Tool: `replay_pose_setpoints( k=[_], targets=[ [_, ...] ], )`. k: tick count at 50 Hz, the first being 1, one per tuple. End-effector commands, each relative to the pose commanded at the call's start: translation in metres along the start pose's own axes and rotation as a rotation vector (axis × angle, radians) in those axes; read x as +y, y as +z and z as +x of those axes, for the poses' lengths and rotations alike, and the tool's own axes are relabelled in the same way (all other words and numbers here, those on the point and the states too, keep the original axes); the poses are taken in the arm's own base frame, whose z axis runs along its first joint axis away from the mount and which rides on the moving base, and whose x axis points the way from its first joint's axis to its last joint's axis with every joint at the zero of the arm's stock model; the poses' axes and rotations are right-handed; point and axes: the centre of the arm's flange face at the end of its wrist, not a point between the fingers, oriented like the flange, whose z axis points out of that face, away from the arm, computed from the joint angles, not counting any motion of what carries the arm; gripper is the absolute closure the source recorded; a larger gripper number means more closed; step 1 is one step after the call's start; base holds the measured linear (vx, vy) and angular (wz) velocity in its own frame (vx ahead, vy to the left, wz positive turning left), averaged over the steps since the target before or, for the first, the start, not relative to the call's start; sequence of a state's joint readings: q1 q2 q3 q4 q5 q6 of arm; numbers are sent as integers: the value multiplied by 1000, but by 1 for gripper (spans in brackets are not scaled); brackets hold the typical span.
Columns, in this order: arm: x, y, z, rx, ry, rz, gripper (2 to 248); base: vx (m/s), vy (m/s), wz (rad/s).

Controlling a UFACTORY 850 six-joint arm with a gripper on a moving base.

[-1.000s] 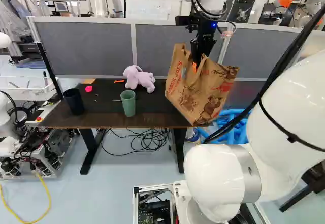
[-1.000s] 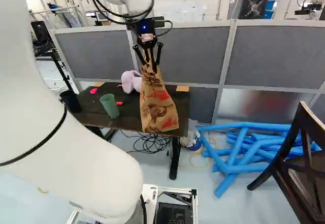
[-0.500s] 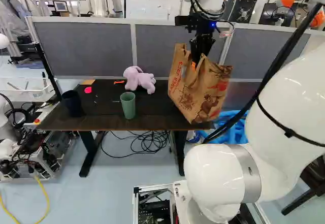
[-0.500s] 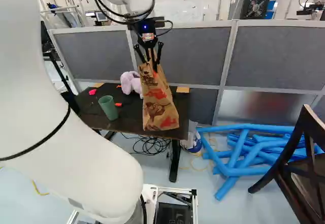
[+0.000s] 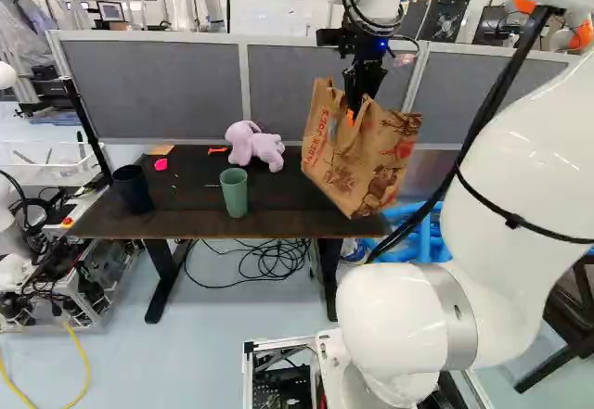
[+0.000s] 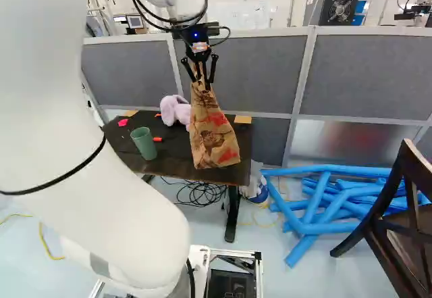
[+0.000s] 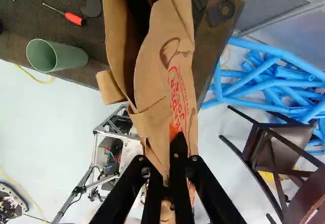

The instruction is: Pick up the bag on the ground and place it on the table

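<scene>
While one nearly closed gripper [image 6: 205,86] holds one bag [image 5: 362,168] aloft, two cups [image 5: 234,194], one plush toy [image 5: 252,145], on one table [image 5: 190,222]

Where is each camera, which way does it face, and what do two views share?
Left base view: behind the arm, to its left, looking ahead and slightly down at the table; arm and base frame show.
Right base view: behind the arm, to its right, facing likewise; the same parts show.
Wrist view: on the wrist, looking along the gripper, past the paper bag, toward table and floor; the fingers and apparently base frame show.
Both base views share the green cup.
</scene>
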State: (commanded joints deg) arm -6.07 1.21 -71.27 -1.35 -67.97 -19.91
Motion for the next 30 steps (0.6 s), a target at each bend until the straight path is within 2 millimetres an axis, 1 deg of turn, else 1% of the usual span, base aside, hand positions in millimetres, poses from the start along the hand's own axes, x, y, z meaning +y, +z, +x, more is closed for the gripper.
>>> replay_pose_setpoints(
  k=[17, 30],
  targets=[
    [-1, 1, 24, -4, -30, -17, 229, 0, 0, 0],
    [-4, 2, 36, -10, -59, -40, 229, 0, 0, 0]
  ],
)
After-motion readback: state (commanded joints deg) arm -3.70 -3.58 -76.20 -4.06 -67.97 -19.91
